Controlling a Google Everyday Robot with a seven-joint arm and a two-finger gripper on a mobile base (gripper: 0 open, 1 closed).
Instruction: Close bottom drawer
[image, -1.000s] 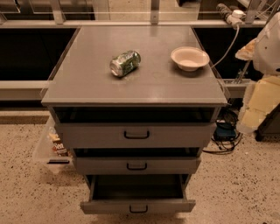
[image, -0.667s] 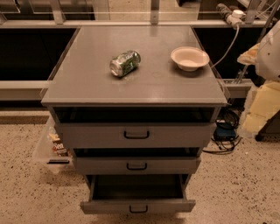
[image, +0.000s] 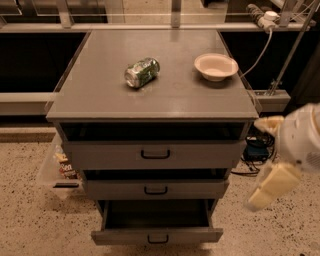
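from my seat the bottom drawer (image: 157, 234) is the job: it sits lowest in the grey cabinet (image: 100, 100), pulled well out toward the camera, its dark inside showing behind the front and nothing visible in it. its small black loop handle (image: 158, 239) faces me at centre. the two drawers above, the mid-sized drawer (image: 200, 189) and the tall top drawer (image: 210, 155), stand only slightly proud of the frame, so i judge they are not my concern.

the gripper (image: 272, 184) hangs out to the right of the cabinet, about level with the middle drawer and well apart from the bottom front. it is open. held off to the side like that, i'd guess it is clear of the drawers so it can drop and come round in front, then push the front straight in.

on top, a green soda can (image: 142, 72) lies on its side beside a white bowl (image: 216, 66). both sit well back from the edge, so a firm shove could roll the can without spilling anything.
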